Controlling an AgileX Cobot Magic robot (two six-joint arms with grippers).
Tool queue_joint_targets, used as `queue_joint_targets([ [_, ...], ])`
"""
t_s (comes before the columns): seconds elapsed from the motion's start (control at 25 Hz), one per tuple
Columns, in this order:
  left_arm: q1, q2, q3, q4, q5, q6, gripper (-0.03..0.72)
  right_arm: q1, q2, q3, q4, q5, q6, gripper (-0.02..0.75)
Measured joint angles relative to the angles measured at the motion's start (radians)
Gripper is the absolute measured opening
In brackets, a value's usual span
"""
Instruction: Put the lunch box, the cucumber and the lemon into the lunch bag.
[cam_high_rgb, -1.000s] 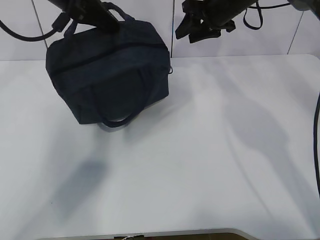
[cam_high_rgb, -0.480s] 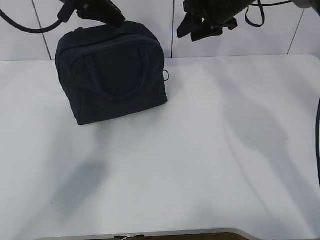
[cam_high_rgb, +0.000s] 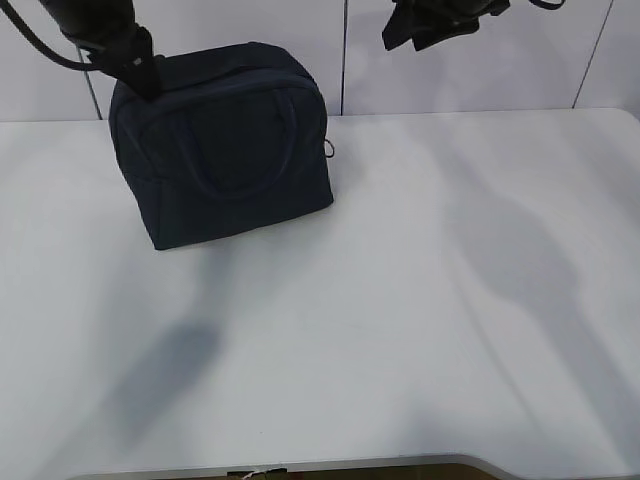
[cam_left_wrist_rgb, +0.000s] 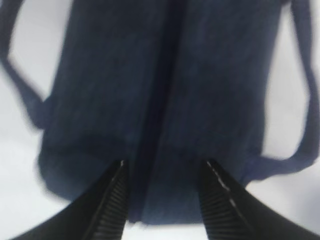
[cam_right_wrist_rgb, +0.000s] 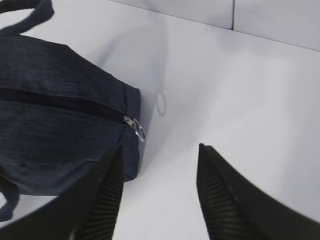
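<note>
Two hands hang over a scene that holds only one of the task's four things. Nearest the exterior camera, the pale white bench (cam_high_rgb: 400, 330) lies wide, crossed by arm shadows; no lunch box, cucumber or lemon shows on it in any view. They may be inside the bag, which would explain the closed top, but the pictures cannot confirm it.

Further back, toward the left, the boxy dark navy fabric lunch bag (cam_high_rgb: 225, 150) stands upright on its base, one broad side facing the camera with a loop handle lying flat against it. Its top zipper (cam_right_wrist_rgb: 60, 102) runs closed along the ridge, and the silver ring pull (cam_right_wrist_rgb: 139, 132) rests at the bag's right end, hanging just over the edge.

Behind that, the left hand (cam_left_wrist_rgb: 162, 200) moves in the air above the bag's far left end, its ribbed fingers (cam_left_wrist_rgb: 112, 200) spread apart with the zipper seam running between them and nothing pinched. That pose looks like release of the bag.

Farthest and highest, the right hand (cam_right_wrist_rgb: 155, 195) hovers above the bench just beside the ring-pull end, jaws parted and empty, clear of the fabric. Its place suits a reach for the pull, or a retreat from it once the bag is zipped; which of the two cannot be told.
</note>
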Motion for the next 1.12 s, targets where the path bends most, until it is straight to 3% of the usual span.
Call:
queue_joint_targets([
  [0.32,0.004,-0.084,0.000,0.272,0.005,-0.209,0.337,0.000,-0.034,0.000,-0.094,0.001,-0.016,0.390],
  [0.48,0.058,-0.112,0.000,0.165,0.009,-0.284,0.337,0.000,-0.106,0.032,-0.094,0.001,-0.018,0.392],
  [0.64,0.126,-0.166,0.057,0.051,0.009,-0.298,0.337,0.000,-0.228,0.202,-0.096,0.001,-0.019,0.392],
  [1.12,0.148,-0.507,0.468,0.037,0.004,-0.306,0.337,0.000,-0.600,0.625,-0.121,0.001,-0.054,0.393],
])
